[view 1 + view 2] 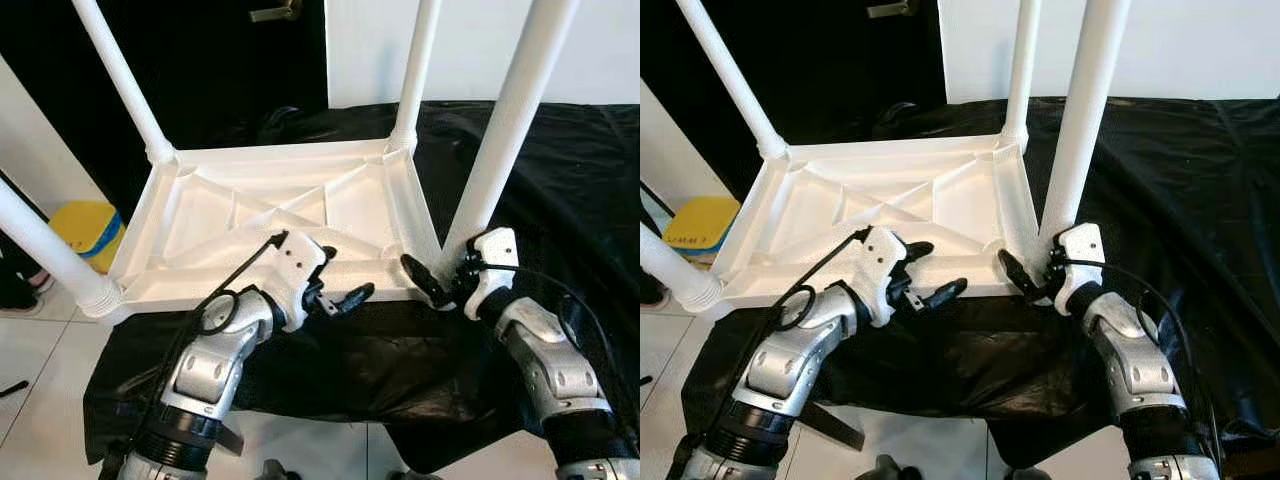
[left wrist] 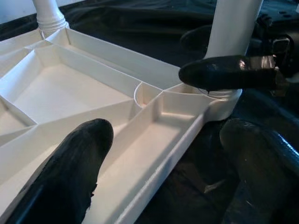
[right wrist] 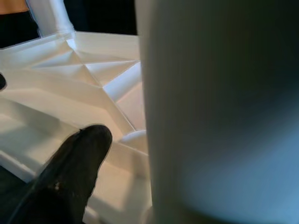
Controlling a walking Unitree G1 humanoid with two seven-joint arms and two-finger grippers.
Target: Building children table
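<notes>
White tabletop [image 1: 270,215] is lying upside down on the black cloth [image 1: 560,170], four legs standing up. Right gripper [image 1: 448,282] is closing around the base of the near-right leg [image 1: 500,130], leg sitting between its jaws, one finger [image 3: 70,177] held above the rim. Left gripper [image 1: 335,285] is spread wide, straddling the near edge rim, holding nothing firmly. Judgement: leg is being seated; steady the frame with left, twist or press straight down, avoid tilting.

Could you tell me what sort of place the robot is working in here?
Probably a room in a home: a pale tiled floor, a dark door beside a white wall, and a black cloth under the upturned table.
</notes>
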